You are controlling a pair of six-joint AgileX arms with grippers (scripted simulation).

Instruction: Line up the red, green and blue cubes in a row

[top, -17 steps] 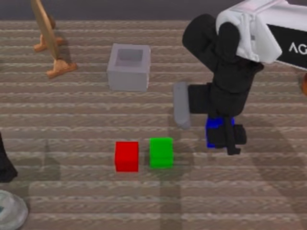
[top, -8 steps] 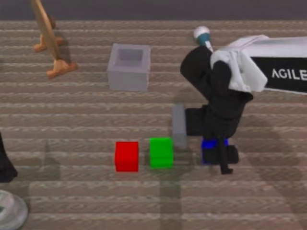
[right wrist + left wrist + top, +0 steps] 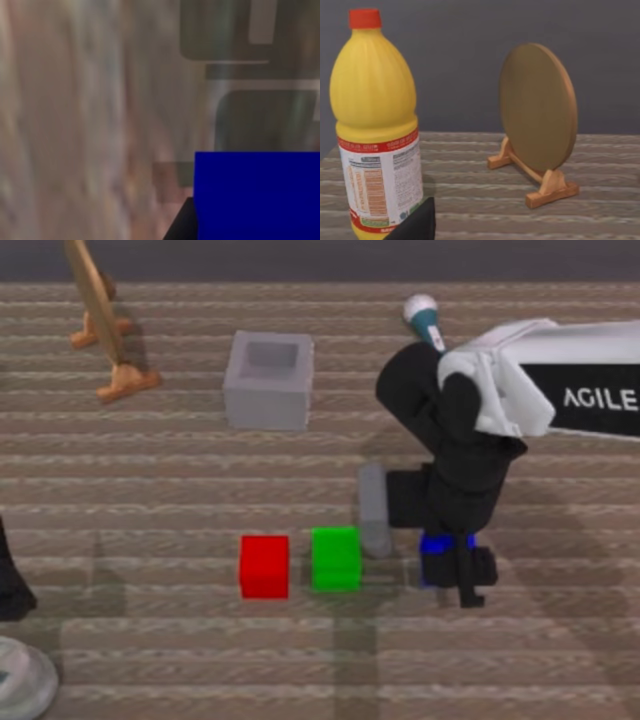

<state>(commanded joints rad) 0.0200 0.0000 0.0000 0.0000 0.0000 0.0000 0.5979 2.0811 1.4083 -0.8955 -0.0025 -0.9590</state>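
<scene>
1. The right gripper [image 3: 452, 565] sits right of centre in the top view, low over the wooden table [image 3: 150, 490], reaching in from the upper right of the frame.
2. Its fingers are clamped on the blue cube [image 3: 432, 545], which shows only as slivers of blue under the black wrist; whether the cube touches the table cannot be told.
3. In the right wrist view the blue cube [image 3: 257, 195] fills the lower right of the frame, close to the camera, with a dark finger [image 3: 180, 225] against its edge.
4. The green cube [image 3: 335, 558] rests on the table just below centre in the top view, left of the gripper with a gap between them.
5. The red cube [image 3: 264, 566] lies just left of the green one, a narrow gap apart, at nearly the same height in the frame.
6. The blue cube is roughly level with those two, to their right.
7. A grey hollow box [image 3: 268, 380] stands in the upper middle of the top view, well apart from the cubes.
8. A round wooden disc on a stand [image 3: 100, 315] is at the upper left; the left wrist view shows it [image 3: 537, 115] upright beside a yellow bottle [image 3: 375, 125] with a red cap.
9. The left arm [image 3: 12, 585] is parked at the left edge of the top view; whether its fingers are apart or together cannot be told.
</scene>
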